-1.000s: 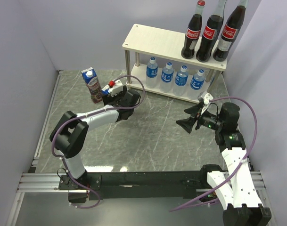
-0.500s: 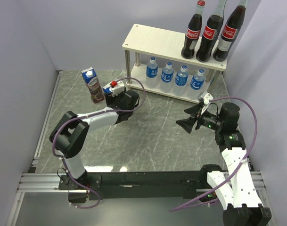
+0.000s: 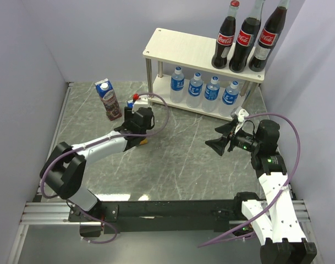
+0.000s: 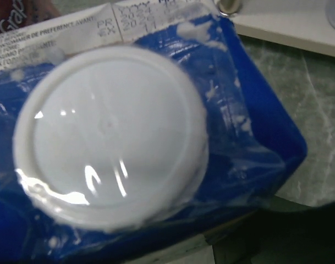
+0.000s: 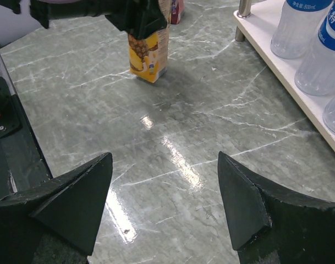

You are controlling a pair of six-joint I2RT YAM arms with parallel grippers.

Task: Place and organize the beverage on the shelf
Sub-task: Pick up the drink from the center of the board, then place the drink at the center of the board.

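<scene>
**Pineapple carton in the left jaws, seven bottles on the shelf**

On the glossy grey-green table [image 3: 178, 165], a marble-look surface veined in white, the left gripper [image 3: 132, 107] sits at about 10 o'clock from the centre. Its black jaws are closed on the upper part of the pineapple carton [image 5: 149, 52]. From the right wrist, the carton is a tall, square-sided box with a yellow pineapple print, leaning slightly. Whether its base rests on the stone or hangs just above it, I cannot tell. The left wrist camera looks straight at the carton's sloped blue top, shiny and crinkled. A smooth, round white screw cap [image 4: 109, 135] fills most of that view.

Just beside the left gripper, at its 10 o'clock, the grape carton [image 3: 108, 99] stands upright on the table. It is dark purple with a blue gabled top.

The shelf [image 3: 184, 49] stands at 1 o'clock. It has two pale, faintly grained wood boards with rounded corners, joined by round polished metal legs [image 3: 149, 70]. Three Coca-Cola bottles [image 3: 246, 37], dark, contoured and red-labelled, stand in a row at the right end of the top board. Four small clear water bottles [image 3: 203, 88] with blue labels and caps line the lower board.

The right gripper [image 3: 214, 137] hangs at 3 o'clock, well apart from every drink. Its matte black, wedge-shaped fingers are spread wide, with only table between them.
</scene>
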